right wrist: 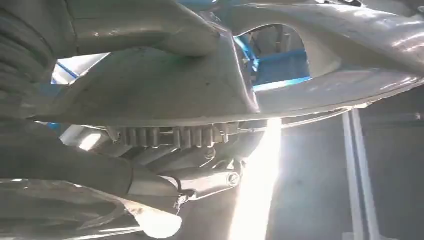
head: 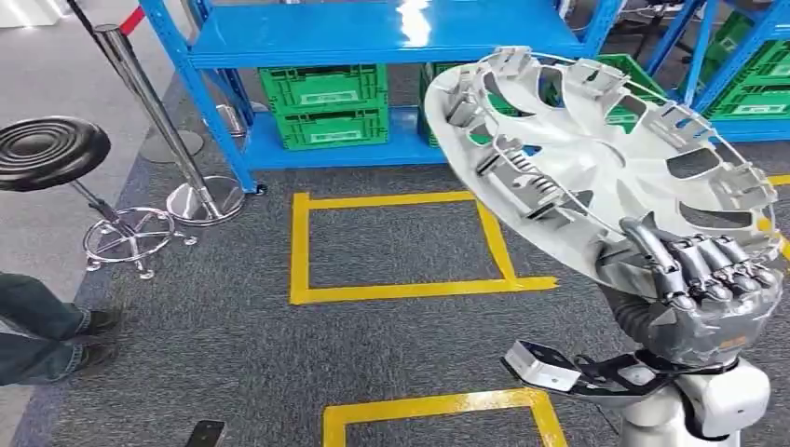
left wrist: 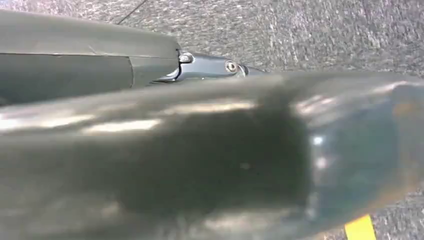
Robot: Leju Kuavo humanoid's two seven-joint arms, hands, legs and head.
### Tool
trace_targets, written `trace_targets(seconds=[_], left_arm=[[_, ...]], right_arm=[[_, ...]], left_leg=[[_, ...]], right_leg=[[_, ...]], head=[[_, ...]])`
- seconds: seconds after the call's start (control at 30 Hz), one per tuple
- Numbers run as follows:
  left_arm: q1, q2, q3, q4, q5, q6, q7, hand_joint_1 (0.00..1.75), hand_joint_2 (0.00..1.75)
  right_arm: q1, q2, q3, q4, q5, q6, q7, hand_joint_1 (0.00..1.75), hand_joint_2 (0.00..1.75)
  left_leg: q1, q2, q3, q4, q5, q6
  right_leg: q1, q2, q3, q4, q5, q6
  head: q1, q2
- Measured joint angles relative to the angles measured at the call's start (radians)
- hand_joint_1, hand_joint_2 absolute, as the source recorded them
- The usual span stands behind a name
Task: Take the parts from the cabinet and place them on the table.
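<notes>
Stool standing far left, blue shelf behind. Wheel cover riding tilted at right, right hand fingers gripping its lower rim. Left hand state: cannot tell. Advice: keeping grip firm, cover level, while carrying toward desk.

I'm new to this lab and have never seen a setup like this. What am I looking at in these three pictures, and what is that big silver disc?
These come from a humanoid robot's own cameras. The wide picture looks down from its head. Its right robot hand grips the rim of a silver wheel cover, held tilted above the grey carpet. Behind stand blue shelves with green crates; yellow tape marks squares on the floor, and a black stool stands on the left. The right wrist picture shows the same wheel cover up close. The left wrist picture is blurred, looking down at carpet.
</notes>
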Motion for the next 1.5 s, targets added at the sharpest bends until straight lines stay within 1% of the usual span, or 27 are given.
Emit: trace_targets(seconds=[0.07, 0.17, 0.23, 0.33, 0.4, 0.47, 0.5, 0.53, 0.6, 0.63, 0.7, 0.8, 0.83, 0.87, 0.93, 0.97, 1.0, 1.13, 1.17, 1.2, 1.23, 1.3, 1.33, 1.4, 1.43, 1.47, 1.5], left_arm=[[-0.001, 0.001, 0.0, 0.0, 0.0, 0.0, 0.0, 0.0, 0.0], [0.002, 0.001, 0.0, 0.0, 0.0, 0.0, 0.0, 0.0, 0.0], [0.002, 0.002, 0.0, 0.0, 0.0, -0.001, 0.0, 0.0, 0.0], [-0.002, 0.009, 0.0, 0.0, 0.003, -0.004, -0.002, 0.0, 0.0], [-0.009, 0.011, 0.0, 0.002, 0.005, -0.007, -0.008, 0.0, 0.0], [-0.011, 0.014, 0.0, 0.009, 0.011, -0.011, -0.018, 0.0, 0.0], [-0.012, 0.017, 0.0, 0.014, 0.012, -0.014, -0.023, 0.0, 0.0], [-0.014, 0.021, 0.0, 0.019, 0.013, -0.016, -0.025, 0.0, 0.0], [-0.019, 0.024, 0.0, 0.029, 0.014, -0.021, -0.031, 0.0, 0.0], [-0.02, 0.024, 0.0, 0.031, 0.014, -0.021, -0.034, 0.0, 0.0], [-0.024, 0.025, 0.0, 0.035, 0.014, -0.021, -0.038, 0.0, 0.0], [-0.029, 0.023, 0.0, 0.055, 0.013, -0.018, -0.047, 0.0, 0.0], [-0.028, 0.021, 0.0, 0.064, 0.014, -0.014, -0.053, 0.0, 0.0], [-0.029, 0.017, 0.0, 0.07, 0.014, -0.009, -0.058, 0.0, 0.0], [-0.032, 0.008, 0.0, 0.079, 0.014, -0.001, -0.062, 0.0, 0.0], [-0.033, 0.002, 0.0, 0.083, 0.014, -0.001, -0.065, 0.0, 0.0], [-0.034, 0.001, 0.0, 0.086, 0.014, 0.0, -0.068, 0.0, 0.0], [-0.036, -0.004, 0.0, 0.097, 0.013, 0.0, -0.07, 0.0, 0.0], [-0.038, -0.005, 0.0, 0.097, 0.013, 0.0, -0.07, 0.0, 0.0], [-0.039, -0.005, 0.0, 0.099, 0.013, 0.0, -0.071, 0.0, 0.0], [-0.039, -0.005, 0.0, 0.102, 0.013, 0.0, -0.071, 0.0, 0.0], [-0.037, -0.005, 0.0, 0.109, 0.013, 0.0, -0.071, 0.0, 0.0], [-0.035, -0.005, 0.0, 0.111, 0.013, 0.0, -0.071, 0.0, 0.0], [-0.036, -0.005, 0.0, 0.115, 0.012, 0.0, -0.071, 0.0, 0.0], [-0.039, -0.005, 0.0, 0.117, 0.01, 0.0, -0.073, 0.0, 0.0], [-0.041, -0.005, 0.0, 0.12, 0.009, 0.002, -0.074, 0.0, 0.0], [-0.044, -0.005, 0.0, 0.124, 0.006, 0.005, -0.076, 0.0, 0.0]], right_arm=[[-0.005, 0.0, -0.001, 0.0, 0.0, 0.0, 0.0, 1.75, 1.75], [-0.006, 0.0, -0.003, 0.001, 0.0, 0.0, 0.0, 1.75, 1.75], [-0.006, 0.0, -0.004, 0.004, -0.002, 0.0, 0.0, 1.75, 1.75], [-0.007, 0.0, -0.004, 0.006, -0.007, 0.0, 0.0, 1.75, 1.75], [-0.012, 0.0, -0.003, 0.008, -0.009, 0.0, 0.0, 1.75, 1.75], [-0.016, 0.002, 0.0, 0.011, -0.01, 0.0, 0.0, 1.75, 1.75], [-0.016, 0.002, 0.002, 0.014, -0.011, 0.0, 0.0, 1.75, 1.75], [-0.017, 0.005, 0.004, 0.017, -0.012, 0.0, 0.0, 1.75, 1.75], [-0.016, 0.008, 0.008, 0.023, -0.015, 0.0, 0.0, 1.75, 1.75], [-0.016, 0.01, 0.008, 0.024, -0.016, 0.0, 0.0, 1.75, 1.75], [-0.017, 0.01, 0.009, 0.025, -0.018, 0.0, 0.0, 1.75, 1.75], [-0.006, 0.01, 0.01, 0.025, -0.019, 0.0, 0.0, 1.75, 1.75], [0.0, 0.01, 0.01, 0.025, -0.019, 0.0, 0.0, 1.75, 1.75], [0.004, 0.01, 0.009, 0.025, -0.019, 0.0, 0.0, 1.75, 1.75], [0.007, 0.01, 0.009, 0.02, -0.016, 0.0, 0.0, 1.75, 1.75], [0.007, 0.01, 0.009, 0.013, -0.015, 0.0, 0.0, 1.75, 1.75], [0.005, 0.01, 0.01, 0.01, -0.014, 0.0, 0.0, 1.75, 1.75], [0.009, 0.01, 0.014, 0.002, -0.014, 0.0, 0.0, 1.75, 1.75], [0.01, 0.01, 0.015, -0.001, -0.014, 0.0, 0.0, 1.75, 1.75], [0.008, 0.01, 0.016, -0.003, -0.014, 0.0, 0.0, 1.75, 1.75], [0.008, 0.01, 0.018, -0.003, -0.014, 0.0, 0.0, 1.75, 1.75], [0.008, 0.01, 0.019, -0.003, -0.01, 0.0, 0.0, 1.75, 1.75], [0.008, 0.01, 0.019, -0.003, -0.005, 0.0, 0.0, 1.75, 1.75], [0.008, 0.01, 0.019, -0.006, 0.006, 0.0, 0.0, 1.75, 1.75], [0.008, 0.01, 0.019, -0.016, 0.018, 0.0, 0.0, 1.75, 1.75], [0.006, 0.009, 0.02, -0.026, 0.031, 0.0, 0.0, 1.75, 1.75], [0.001, 0.008, 0.023, -0.035, 0.046, 0.0, 0.0, 1.75, 1.75]], left_leg=[[0.005, -0.005, -0.028, 0.062, -0.059, -0.014], [0.018, -0.005, -0.123, 0.291, -0.165, -0.03], [0.024, -0.005, -0.117, 0.293, -0.139, -0.034], [0.032, -0.005, 0.002, 0.053, -0.018, -0.034], [0.028, -0.006, 0.009, 0.019, -0.033, -0.024], [0.027, -0.007, 0.001, 0.018, -0.029, -0.024], [0.022, -0.008, -0.001, 0.021, -0.028, -0.019], [0.017, -0.009, -0.005, 0.026, -0.027, -0.008], [0.013, -0.008, -0.009, 0.026, -0.022, 0.002], [0.02, -0.004, -0.008, 0.013, -0.013, 0.014], [0.022, 0.004, -0.011, 0.01, -0.007, 0.024], [0.019, 0.019, -0.018, 0.011, -0.005, 0.028], [0.017, 0.025, -0.019, 0.012, -0.004, 0.028], [0.017, 0.031, -0.018, 0.012, -0.004, 0.028], [0.017, 0.042, -0.018, 0.015, -0.006, 0.025], [0.015, 0.047, -0.017, 0.018, -0.009, 0.021], [0.009, 0.053, -0.02, 0.021, -0.01, 0.014], [0.009, 0.088, -0.019, 0.023, -0.009, -0.003], [0.013, 0.074, -0.022, 0.031, -0.024, -0.01], [0.016, 0.036, -0.037, 0.072, -0.058, -0.016], [0.019, 0.014, -0.066, 0.146, -0.101, -0.02], [0.021, 0.002, -0.134, 0.304, -0.168, -0.025], [0.021, 0.001, -0.149, 0.339, -0.172, -0.026], [0.024, -0.002, -0.118, 0.276, -0.111, -0.025], [0.026, -0.012, -0.074, 0.182, -0.057, -0.022], [0.03, -0.042, -0.035, 0.097, -0.017, -0.02], [0.035, -0.095, -0.017, 0.059, -0.024, -0.017]], right_leg=[[-0.005, -0.004, -0.002, -0.006, 0.01, -0.013], [-0.005, -0.005, -0.017, 0.0, 0.014, -0.016], [-0.005, -0.004, -0.023, 0.006, 0.016, -0.015], [-0.006, -0.003, -0.028, 0.02, 0.013, -0.008], [0.0, -0.002, -0.043, 0.031, 0.015, 0.006], [0.0, -0.002, -0.051, 0.033, 0.016, -0.009], [-0.002, -0.002, -0.049, 0.029, 0.021, -0.005], [-0.008, -0.006, -0.049, 0.022, 0.028, 0.013], [-0.011, -0.003, -0.051, 0.015, 0.036, 0.03], [-0.011, -0.001, -0.055, 0.017, 0.032, 0.036], [-0.012, 0.0, -0.089, 0.079, -0.023, 0.039], [-0.011, 0.0, -0.188, 0.313, -0.123, 0.042], [-0.011, 0.0, -0.195, 0.335, -0.121, 0.041], [-0.011, -0.001, -0.176, 0.304, -0.096, 0.039], [-0.01, -0.015, -0.085, 0.135, -0.012, 0.032], [-0.008, -0.048, -0.04, 0.044, 0.009, 0.028], [0.007, -0.071, -0.023, 0.025, -0.008, 0.027], [0.004, -0.032, -0.034, 0.022, 0.004, 0.008], [-0.002, -0.025, -0.031, 0.017, 0.01, -0.001], [-0.004, -0.016, -0.034, 0.017, 0.013, -0.006], [-0.004, -0.007, -0.036, 0.017, 0.015, -0.009], [-0.003, 0.013, -0.041, 0.018, 0.017, -0.013], [-0.003, 0.025, -0.042, 0.019, 0.018, -0.013], [-0.004, 0.05, -0.042, 0.022, 0.019, -0.011], [-0.004, 0.062, -0.042, 0.026, 0.019, -0.01], [-0.004, 0.071, -0.044, 0.03, 0.017, -0.008], [-0.001, 0.08, -0.049, 0.035, 0.017, -0.002]], head=[[-0.005, 0.0], [-0.005, 0.0], [-0.005, 0.0], [-0.005, 0.0], [-0.003, 0.0], [-0.002, 0.0], [-0.002, 0.0], [-0.002, 0.0], [-0.002, 0.0], [-0.003, 0.0], [0.002, 0.0], [0.005, 0.0], [0.003, 0.0], [0.005, 0.0], [0.004, 0.0], [0.004, 0.0], [0.005, 0.0], [0.006, 0.0], [0.005, 0.0], [0.002, 0.0], [-0.001, 0.0], [-0.001, 0.0], [-0.001, 0.0], [-0.001, 0.0], [-0.001, 0.0], [-0.002, 0.0], [0.0, 0.0]])
